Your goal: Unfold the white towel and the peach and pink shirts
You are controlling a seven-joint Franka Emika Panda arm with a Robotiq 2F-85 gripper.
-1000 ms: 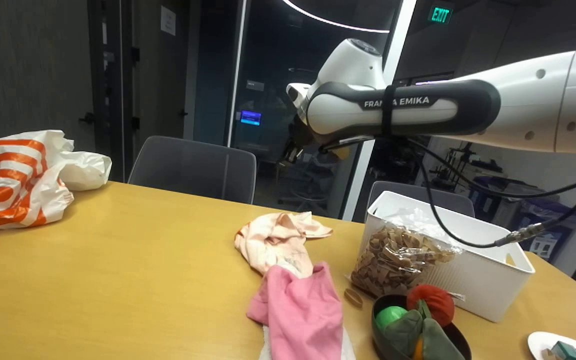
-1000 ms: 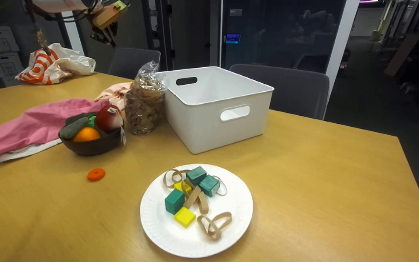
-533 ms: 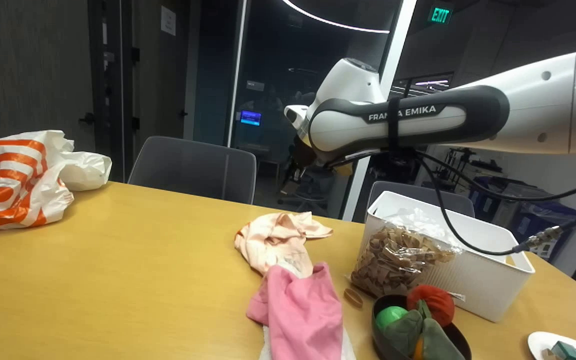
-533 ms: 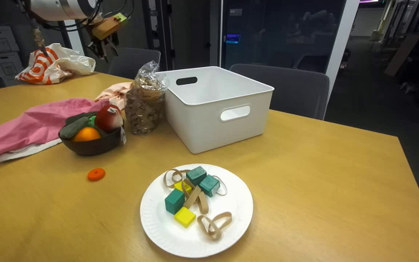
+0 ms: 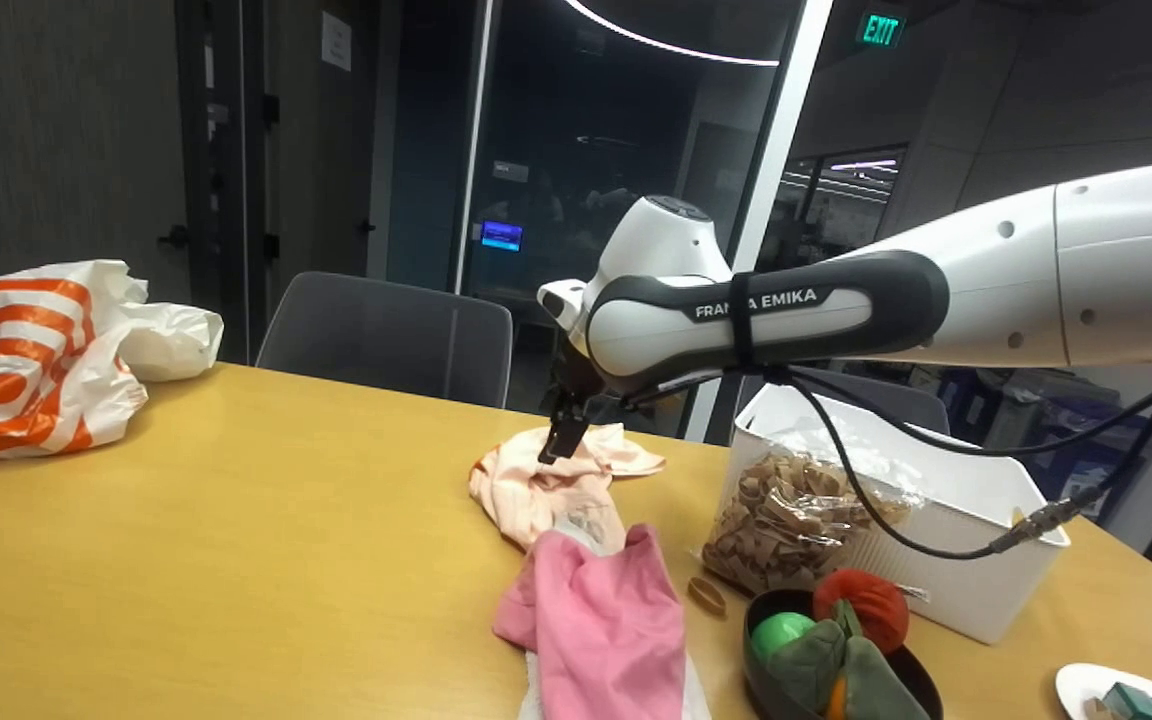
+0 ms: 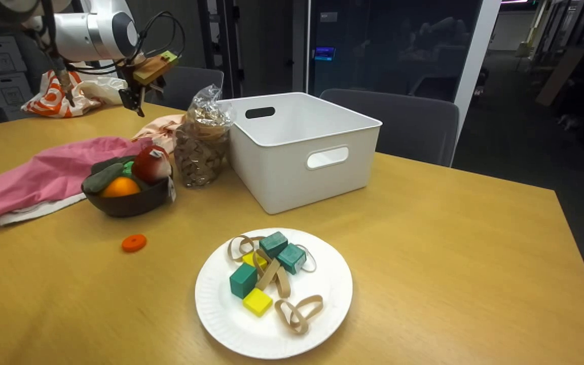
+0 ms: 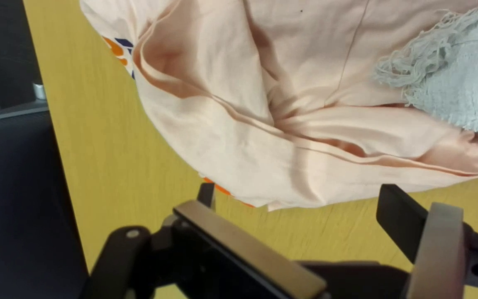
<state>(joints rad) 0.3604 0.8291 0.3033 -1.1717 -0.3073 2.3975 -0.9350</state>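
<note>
Wrist view, far left of claw (image 7: 299, 200): we see edge of table (image 7: 89, 141)
Ahead of claw and below it: peach shirt (image 7: 297, 91), crumpled, with doubled rim
Claw: spread wide, pinching nothing
Ahead and right of claw: frayed end of white towel (image 7: 465, 83), lapping over peach shirt
Farther right: pink shirt (image 5: 606, 620), seen better in both exterior views
Step, we judge: gripping rim; we should center claw over it, nip top layer only, draw back slowly, lest white towel drag along

White robot arm (image 5: 816, 305) outstretched, end effector (image 7: 299, 203) angled down, two fingers (image 7: 436, 249) spread apart
</note>
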